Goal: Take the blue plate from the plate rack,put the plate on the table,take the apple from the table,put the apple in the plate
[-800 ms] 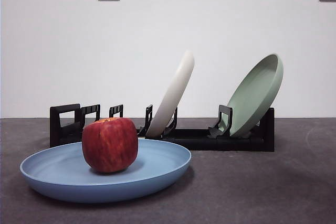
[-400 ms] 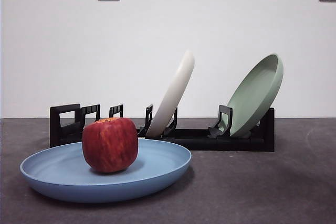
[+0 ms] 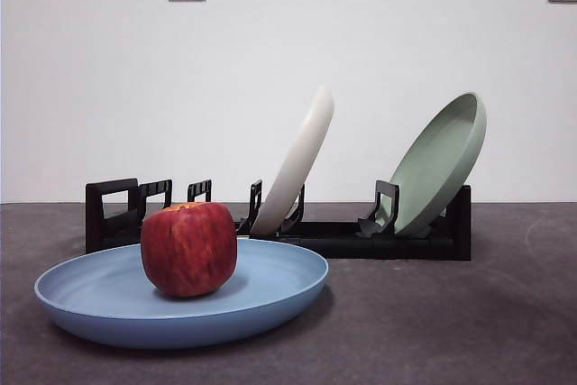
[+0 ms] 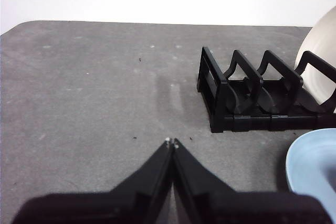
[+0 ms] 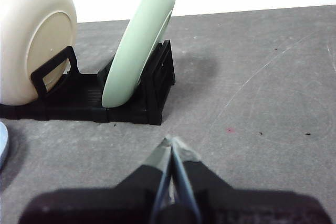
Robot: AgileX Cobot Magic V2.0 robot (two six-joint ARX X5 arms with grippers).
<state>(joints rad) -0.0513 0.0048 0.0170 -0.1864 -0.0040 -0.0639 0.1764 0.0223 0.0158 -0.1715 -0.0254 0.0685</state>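
The blue plate (image 3: 270,286) lies flat on the table (image 3: 451,322) at the front left. The dark red apple (image 3: 188,249) sits upright in it. The black plate rack (image 3: 343,236) stands behind. In the left wrist view my left gripper (image 4: 171,141) is shut and empty above bare table, beside the rack's end (image 4: 247,95), with the blue plate's edge (image 4: 315,166) nearby. In the right wrist view my right gripper (image 5: 170,142) is shut and empty near the rack's other end (image 5: 152,98). Neither arm shows in the front view.
A cream-white plate (image 3: 297,160) and a pale green plate (image 3: 442,164) lean in the rack; both show in the right wrist view, cream-white (image 5: 34,35) and green (image 5: 139,40). Bare table lies right of the rack.
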